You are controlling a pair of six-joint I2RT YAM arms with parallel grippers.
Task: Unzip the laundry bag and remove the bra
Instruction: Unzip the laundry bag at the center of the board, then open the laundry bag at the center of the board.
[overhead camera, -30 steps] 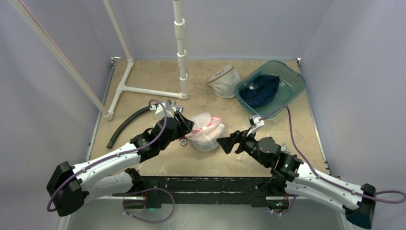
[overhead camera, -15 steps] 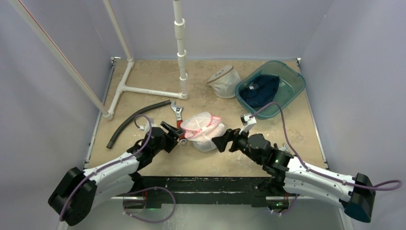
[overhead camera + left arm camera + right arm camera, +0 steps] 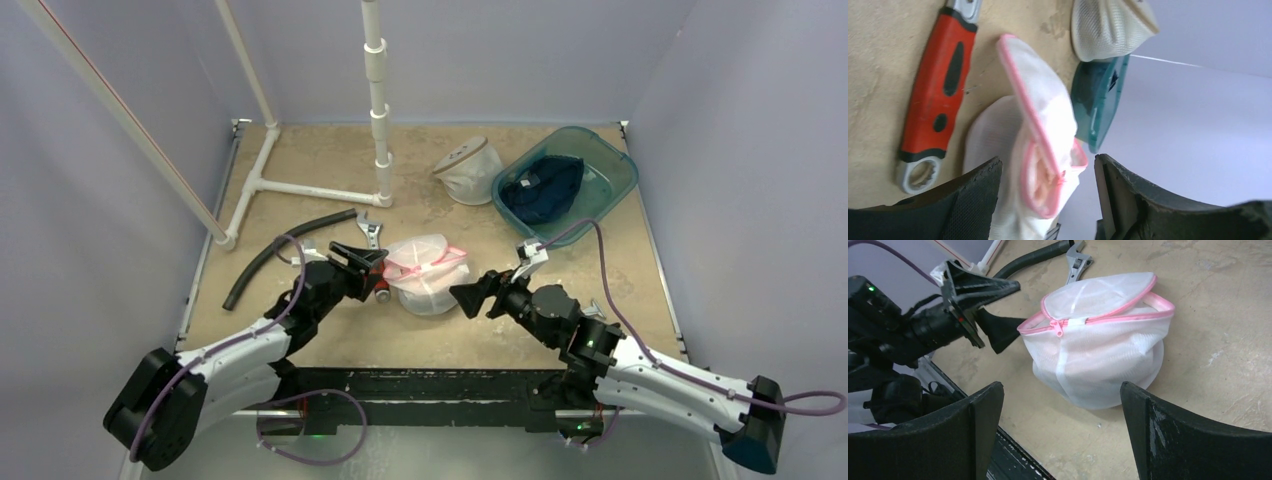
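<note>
Spreading wide, the left gripper [image 3: 378, 270] has its jaws parted and nothing clamped between them. Its wrist view looks straight past the two dark fingers [image 3: 973, 195] at the laundry bag [image 3: 1043, 115] just ahead. From the right wrist camera, the left gripper's lower finger tip sits right at the bag's pink rim; whether it touches, I cannot tell.

Across from it, the right gripper [image 3: 468, 297] is also released, jaws far apart and empty, with the laundry bag [image 3: 1098, 355] resting on the table just in front of its fingertips. So the bag [image 3: 428, 275] lies between the two tools.

The pink zipper [image 3: 1088, 317] looks closed along the side facing the right gripper, and its pull [image 3: 1059, 330] sits at the end nearer the left gripper. Soft pink fabric [image 3: 1040, 180] shows through the white mesh.

Beside the left gripper lies a red-handled wrench [image 3: 933, 100], with a black hose [image 3: 270, 255] further out. Well beyond the right gripper stand a second mesh bag [image 3: 468, 172] and a teal tub [image 3: 610, 185] holding dark blue cloth [image 3: 542, 188].

Both arms stretch low and forward, angling inward toward each other.
</note>
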